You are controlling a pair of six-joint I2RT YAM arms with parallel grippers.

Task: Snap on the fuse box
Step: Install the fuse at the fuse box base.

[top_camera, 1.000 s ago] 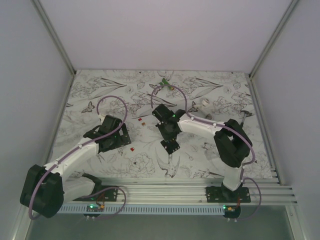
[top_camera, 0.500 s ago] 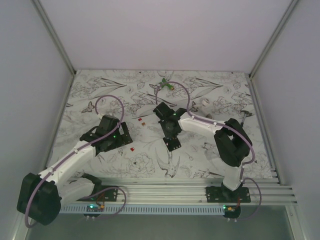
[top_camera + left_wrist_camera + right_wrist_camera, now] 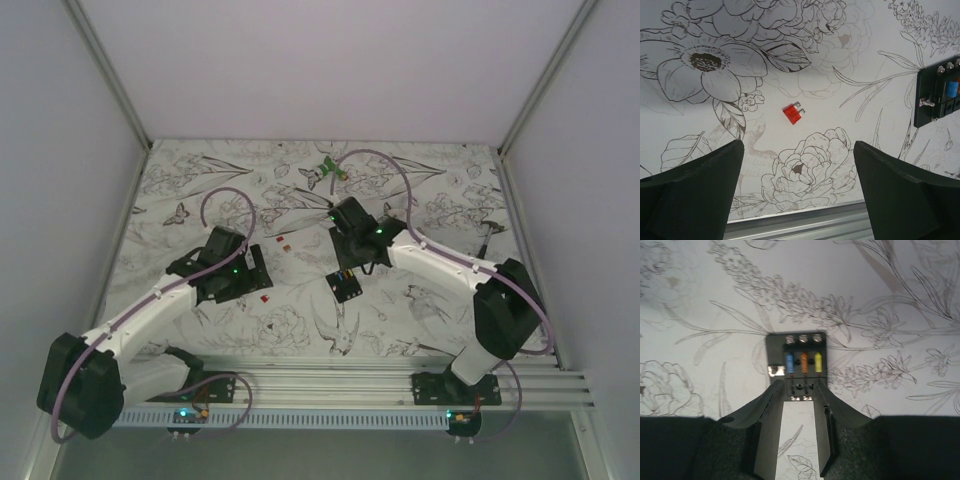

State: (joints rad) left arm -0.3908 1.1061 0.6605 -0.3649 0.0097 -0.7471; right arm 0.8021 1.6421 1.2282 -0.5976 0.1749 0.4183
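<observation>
The fuse box (image 3: 345, 286) lies flat on the flower-print table near the middle. In the right wrist view the fuse box (image 3: 797, 357) is a black block holding a blue, an orange and a yellow fuse. My right gripper (image 3: 799, 390) hovers by its far end, jaws narrowly open with nothing between them, and in that view its fingertips (image 3: 776, 390) overlap the box's near corners. My left gripper (image 3: 799, 145) is wide open and empty over the table, left of the box. The box's edge also shows at the right of the left wrist view (image 3: 937, 97).
A loose red fuse (image 3: 793, 114) lies on the table ahead of the left gripper, also seen from above (image 3: 265, 296). Two more small fuses (image 3: 283, 243) lie farther back. A green-and-white object (image 3: 330, 168) sits at the far middle. A metal rail (image 3: 350, 375) runs along the near edge.
My right gripper has drawn back from the fuse box, which now lies uncovered on the table; the right elbow swung right. The left arm shifted slightly toward the middle.
</observation>
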